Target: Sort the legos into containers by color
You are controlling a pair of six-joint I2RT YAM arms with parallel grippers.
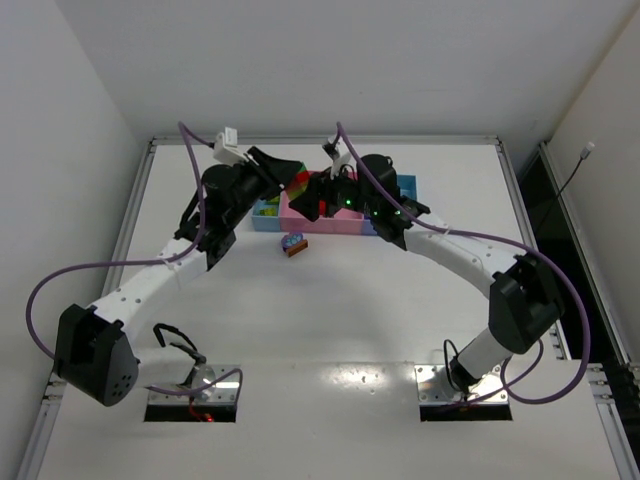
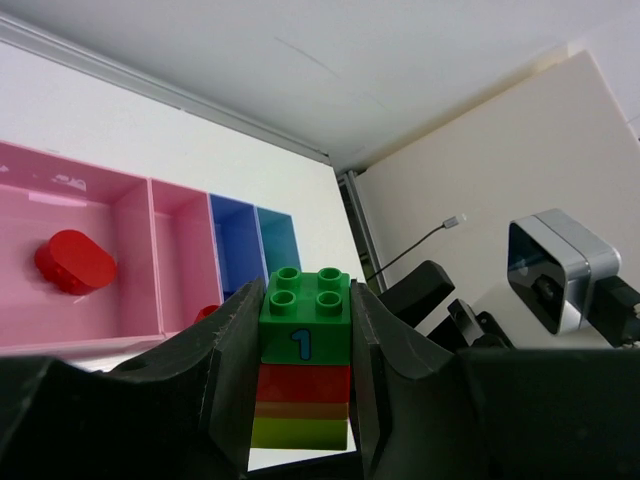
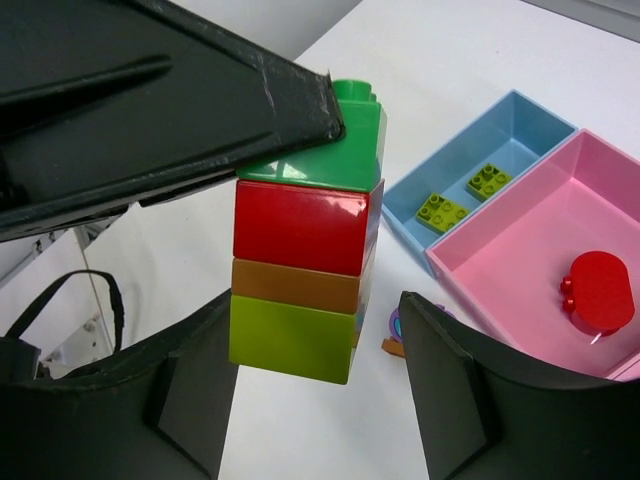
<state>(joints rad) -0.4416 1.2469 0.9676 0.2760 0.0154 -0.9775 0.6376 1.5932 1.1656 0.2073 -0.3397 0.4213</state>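
The left gripper (image 2: 305, 300) is clamped on the green brick (image 2: 304, 322) that tops a four-brick stack (image 3: 300, 225), held in the air above the worktop (image 1: 350, 310), near the bins (image 3: 520, 235). The right gripper (image 3: 315, 335) stands open, its jaws flanking the lime brick (image 3: 292, 340) at the bottom, with a gap showing on one side. The bricks look light, rigid and glossy, joined only by stud friction. Pinching the lime brick's flat sides squarely and pulling straight seems best, since a skewed grip could slip.
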